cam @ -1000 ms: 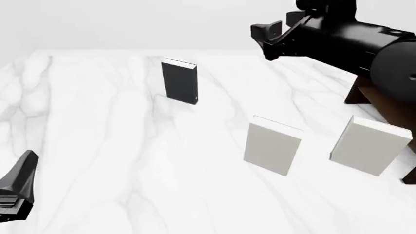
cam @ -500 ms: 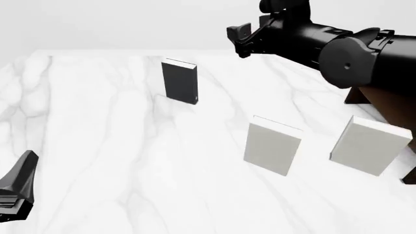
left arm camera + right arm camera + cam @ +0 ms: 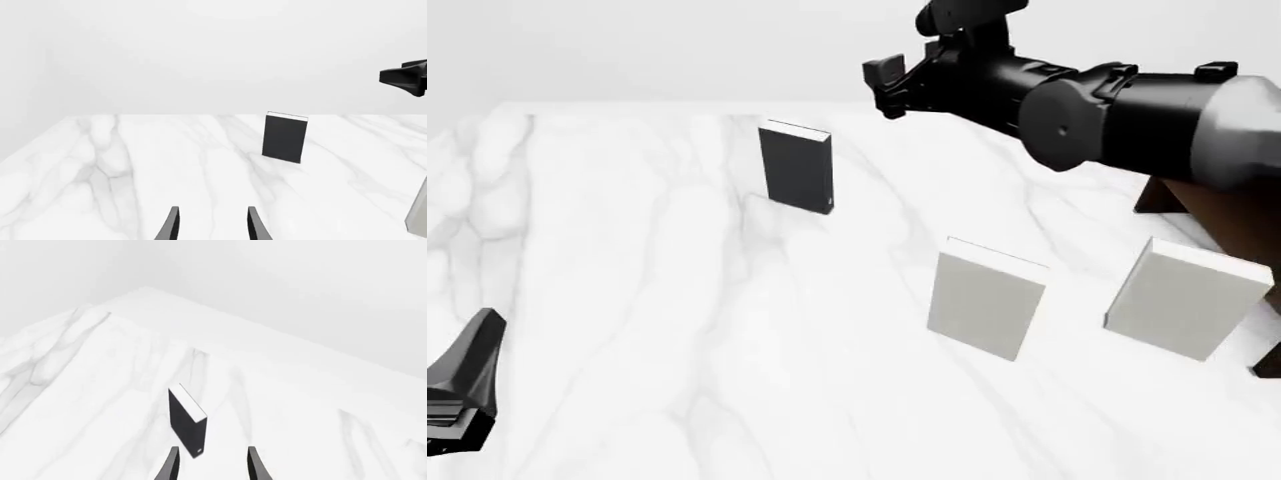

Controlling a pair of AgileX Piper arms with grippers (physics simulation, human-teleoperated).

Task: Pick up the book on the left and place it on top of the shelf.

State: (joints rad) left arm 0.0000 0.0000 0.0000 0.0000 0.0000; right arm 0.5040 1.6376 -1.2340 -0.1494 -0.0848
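The right gripper (image 3: pixel 888 85) hangs in the air above the far side of the table (image 3: pixel 627 300), its arm reaching in from the right of the front view. Its two dark fingers (image 3: pixel 170 465) stand apart with clear space between them and nothing held. In the right wrist view they frame the book (image 3: pixel 187 422) from above and behind, with a gap of air between fingertips and book. The gripper is up and to the right of the book in the front view, near it but not touching.

The book (image 3: pixel 795 167) stands upright on the table's far left part, dark charcoal with a white page edge along its top (the left wrist view shows that edge as a thin pale line). It is well apart from everything else on the table.

The left gripper (image 3: pixel 210 227) sits low at the near left corner of the front view; its fingers are parted and empty, pointed across the marble towards the book (image 3: pixel 285 137).

Nearer the camera, two pale grey-white books stand upright: one (image 3: pixel 988 300) near the middle, the other (image 3: pixel 1185 298) to its right. Behind that second one, the dark brown shelf (image 3: pixel 1221 215) shows at the right edge, mostly hidden by the right arm.
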